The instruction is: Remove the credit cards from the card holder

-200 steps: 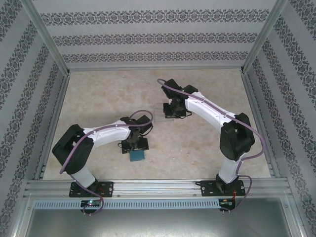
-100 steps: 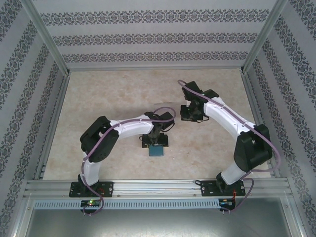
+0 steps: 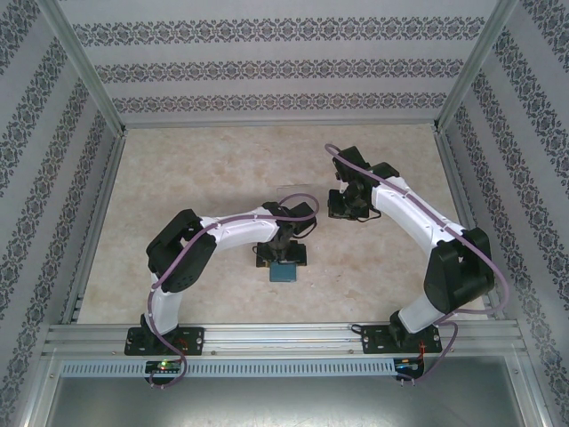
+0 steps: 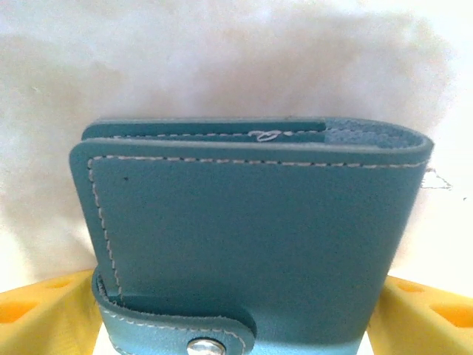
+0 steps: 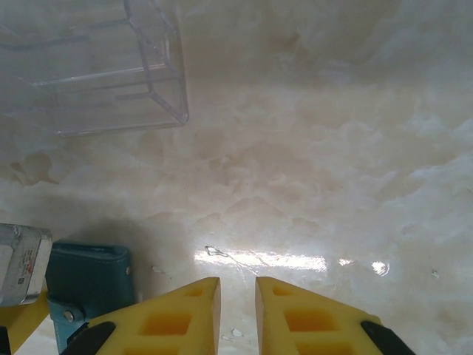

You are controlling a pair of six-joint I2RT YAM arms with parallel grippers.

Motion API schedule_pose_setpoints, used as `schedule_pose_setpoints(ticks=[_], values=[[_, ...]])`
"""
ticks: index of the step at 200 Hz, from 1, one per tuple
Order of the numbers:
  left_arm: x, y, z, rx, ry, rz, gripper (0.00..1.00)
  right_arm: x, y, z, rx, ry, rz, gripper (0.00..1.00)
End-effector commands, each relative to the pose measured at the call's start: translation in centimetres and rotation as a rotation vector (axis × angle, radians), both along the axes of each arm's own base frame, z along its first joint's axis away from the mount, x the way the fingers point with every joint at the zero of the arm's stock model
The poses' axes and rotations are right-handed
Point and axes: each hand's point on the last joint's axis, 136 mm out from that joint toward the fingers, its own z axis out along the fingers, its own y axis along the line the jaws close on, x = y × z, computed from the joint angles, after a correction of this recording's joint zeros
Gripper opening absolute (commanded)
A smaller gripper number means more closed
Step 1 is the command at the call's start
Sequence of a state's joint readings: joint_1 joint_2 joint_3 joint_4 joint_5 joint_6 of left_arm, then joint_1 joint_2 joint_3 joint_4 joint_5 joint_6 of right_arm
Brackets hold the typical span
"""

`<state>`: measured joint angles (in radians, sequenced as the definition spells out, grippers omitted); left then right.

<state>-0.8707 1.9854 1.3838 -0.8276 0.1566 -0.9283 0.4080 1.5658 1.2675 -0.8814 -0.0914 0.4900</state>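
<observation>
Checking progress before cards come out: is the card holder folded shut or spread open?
Folded shut. In the left wrist view the card holder lies with panels stacked and its tab snapped over the edge.

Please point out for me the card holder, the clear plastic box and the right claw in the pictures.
card holder (image 4: 251, 244): left wrist view, middle of the closed teal front panel.
clear plastic box (image 5: 111, 74): right wrist view, the see-through side wall near its corner.
right claw (image 5: 238, 314): right wrist view, the narrow gap between the two yellow fingertips.

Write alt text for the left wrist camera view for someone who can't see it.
A closed teal card holder with pale stitching lies on the pale marbled table, its tab snapped shut at the bottom edge. The left end effector straddles it, one yellow finger on each side, spread wide.
</observation>
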Motion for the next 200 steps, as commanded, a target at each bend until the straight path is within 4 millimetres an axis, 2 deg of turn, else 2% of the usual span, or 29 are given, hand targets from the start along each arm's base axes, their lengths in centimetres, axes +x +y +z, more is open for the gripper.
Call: schedule_pose_setpoints(ticks=[1,58,99,145,165,200], values=[[-0.1,0.1,2.4,0.001,-0.030,-0.027,0.88,-0.6,0.3,0.8,0.022,-0.012,0.014,0.20],[0.6,0.9,5.1,-0.024,-0.086,-0.049,0.88,-1.4,1.8,0.4,0.086,0.010,0.032,0.21],[0.4,2.5,4.9,-0.047,-0.073,-0.055,0.86,-2.5,4.5,-0.3,0.181,0.028,0.082,0.25],[0.2,4.3,5.1,-0.086,-0.087,-0.040,0.86,-3.7,7.4,-2.5,0.286,0.052,0.093,0.27],[0.0,5.3,5.1,-0.103,-0.096,-0.030,0.86,-4.4,8.1,-3.6,0.322,0.056,0.086,0.28],[0.3,6.0,5.5,-0.155,-0.128,-0.019,0.83,-5.7,9.0,-5.4,0.399,0.076,0.078,0.30]])
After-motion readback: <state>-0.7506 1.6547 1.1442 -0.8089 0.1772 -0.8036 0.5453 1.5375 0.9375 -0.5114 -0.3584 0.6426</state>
